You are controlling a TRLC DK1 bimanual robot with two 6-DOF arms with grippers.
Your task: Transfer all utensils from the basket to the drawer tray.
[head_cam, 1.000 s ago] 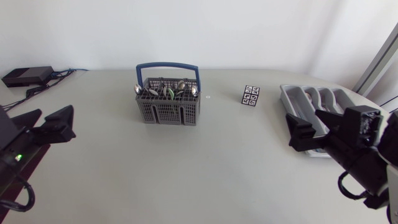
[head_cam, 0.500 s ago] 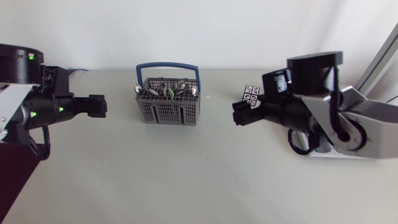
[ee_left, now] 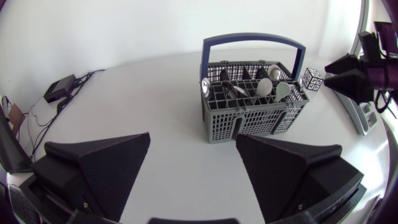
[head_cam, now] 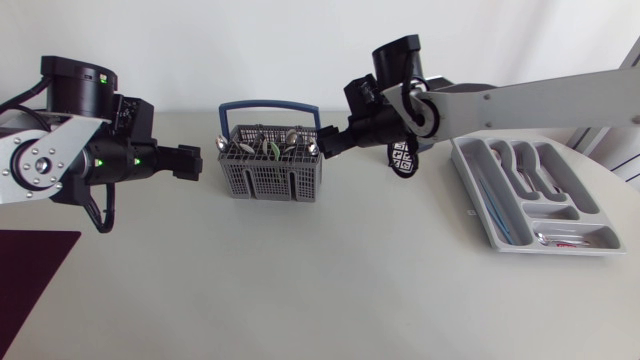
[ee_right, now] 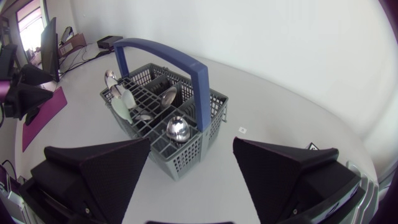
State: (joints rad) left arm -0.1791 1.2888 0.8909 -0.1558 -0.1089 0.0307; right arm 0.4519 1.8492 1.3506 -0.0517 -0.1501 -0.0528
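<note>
The basket (head_cam: 268, 170) stands upright on the desk (head_cam: 300, 280), with spoons and other utensils (head_cam: 271, 147) upright in its compartments. The left gripper (head_cam: 194, 161) sits just left of the basket, fingers spread wide, holding nothing. The right gripper (head_cam: 326, 146) is close to the basket's right end, fingers likewise apart and empty. The drawer tray (head_cam: 497, 222) lies well right of the basket. A patterned cube (head_cam: 402, 156) stands between basket and tray.
</note>
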